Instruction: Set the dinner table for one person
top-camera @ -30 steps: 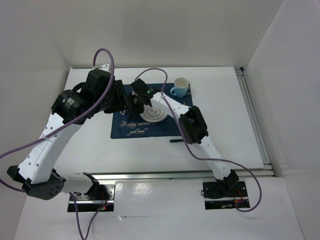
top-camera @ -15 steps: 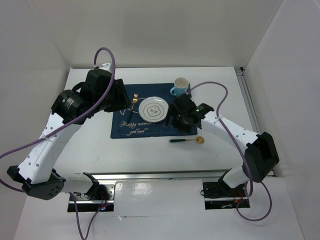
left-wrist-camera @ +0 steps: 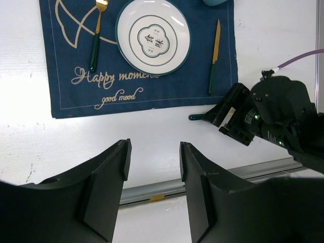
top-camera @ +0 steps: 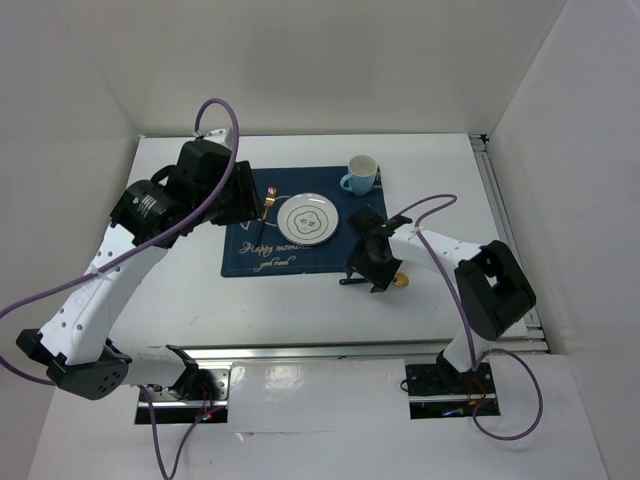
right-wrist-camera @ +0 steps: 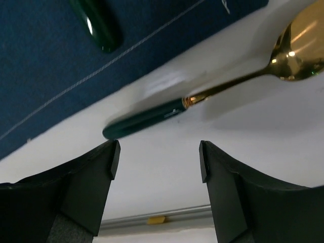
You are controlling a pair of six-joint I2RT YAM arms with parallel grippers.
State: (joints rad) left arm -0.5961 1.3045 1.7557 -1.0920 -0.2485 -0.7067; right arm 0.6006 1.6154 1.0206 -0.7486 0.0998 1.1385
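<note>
The white dinner table (top-camera: 180,290) carries a navy placemat (top-camera: 270,255) with a white plate (top-camera: 307,219) at its middle. A gold fork with a green handle (top-camera: 267,203) lies left of the plate. A matching knife (left-wrist-camera: 213,58) lies right of it. A blue cup (top-camera: 360,174) stands at the mat's far right corner. A gold spoon with a green handle (top-camera: 398,281) lies on the table just in front of the mat's right corner. My right gripper (top-camera: 368,268) is open and empty, low over the spoon's handle (right-wrist-camera: 147,119). My left gripper (top-camera: 243,203) is open and empty, held high beside the fork.
A metal rail (top-camera: 360,348) runs along the table's near edge and another (top-camera: 505,240) along its right side. White walls close in the left, back and right. Purple cables loop off both arms.
My right arm swung from over the plate out to the right, then moved to the spoon in front of the mat. My left arm has barely moved.
</note>
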